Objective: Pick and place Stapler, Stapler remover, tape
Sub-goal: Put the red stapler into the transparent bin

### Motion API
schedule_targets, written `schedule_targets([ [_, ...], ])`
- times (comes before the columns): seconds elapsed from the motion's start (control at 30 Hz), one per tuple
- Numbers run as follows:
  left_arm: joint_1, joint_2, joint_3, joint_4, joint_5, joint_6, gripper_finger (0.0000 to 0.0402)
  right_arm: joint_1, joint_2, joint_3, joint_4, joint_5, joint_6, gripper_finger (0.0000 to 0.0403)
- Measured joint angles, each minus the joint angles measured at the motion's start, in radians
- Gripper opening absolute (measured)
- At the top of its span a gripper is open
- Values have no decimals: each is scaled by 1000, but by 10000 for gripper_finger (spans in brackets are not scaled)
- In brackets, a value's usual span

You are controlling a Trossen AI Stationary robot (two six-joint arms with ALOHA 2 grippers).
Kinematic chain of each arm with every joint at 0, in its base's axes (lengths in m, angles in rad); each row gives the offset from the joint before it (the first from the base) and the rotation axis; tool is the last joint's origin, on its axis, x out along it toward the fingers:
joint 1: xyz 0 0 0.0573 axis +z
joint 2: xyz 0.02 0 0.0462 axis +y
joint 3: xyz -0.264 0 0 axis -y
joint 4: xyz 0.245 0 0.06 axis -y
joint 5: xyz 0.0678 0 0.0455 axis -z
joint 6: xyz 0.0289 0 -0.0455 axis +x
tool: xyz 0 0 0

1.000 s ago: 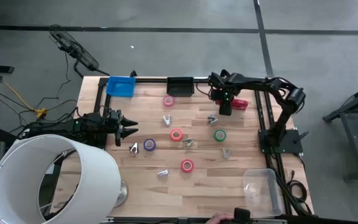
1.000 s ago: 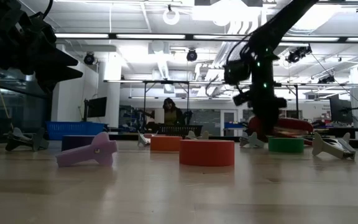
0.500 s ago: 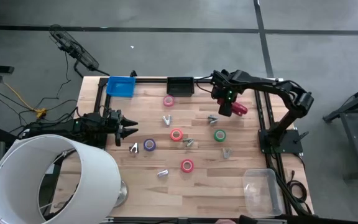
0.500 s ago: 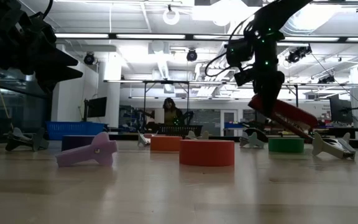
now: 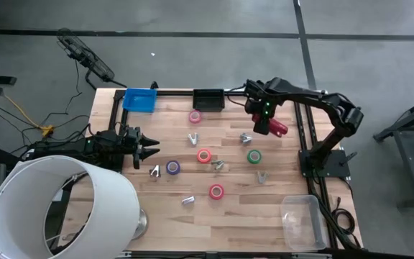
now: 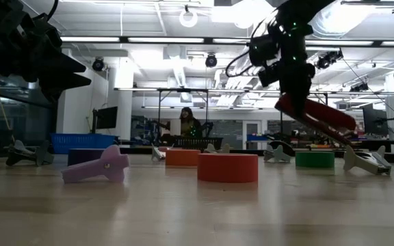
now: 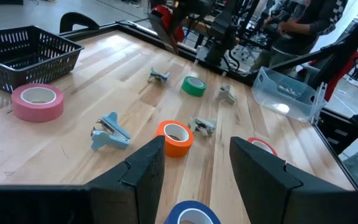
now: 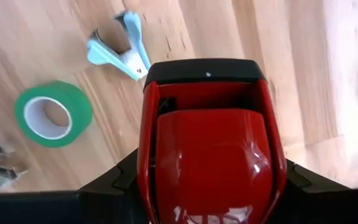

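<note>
The glossy red stapler (image 5: 276,126) hangs above the table's far right part, with my right gripper (image 5: 261,114) shut on it. Tape rolls lie flat on the wood: pink (image 5: 195,116), orange-red (image 5: 204,156), green (image 5: 254,156), purple (image 5: 172,167) and another pink (image 5: 216,191). Small staple removers (image 5: 246,137) (image 5: 193,138) lie among them. My left gripper (image 5: 146,150) waits at the table's left edge, open (image 7: 194,168), with nothing between its fingers. My right gripper pinches the stapler's two long sides (image 8: 143,163) between its fingers, near the stapler's upper end (image 6: 287,102). The fingers come from above, pointing down. The stapler is lifted clear of the table and slants, its free end (image 6: 346,126) lower.
A black mesh basket (image 5: 208,99) and a blue bin (image 5: 140,99) stand at the far edge. A clear plastic container (image 5: 300,216) sits at the near right corner. A large white cylinder (image 5: 56,208) covers the near left corner. A person (image 6: 187,123) shows far behind the table.
My right gripper has risen with the stapler, turning a little at the wrist. The stapler, which lay low by the table, is now lifted clear and has tipped to a slant, its free end lower.
</note>
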Motion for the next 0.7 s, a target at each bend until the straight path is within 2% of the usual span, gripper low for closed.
schedule_targets([
  [0.27, 0, 0, 0, 0, 0, 0, 177, 45, -11, 97, -169, -80, 42, 193],
  [0.47, 0, 0, 0, 0, 0, 0, 177, 115, -74, 77, -183, -148, 88, 193],
  [0.7, 0, 0, 0, 0, 0, 0, 177, 241, -180, 38, -226, -162, 188, 193],
])
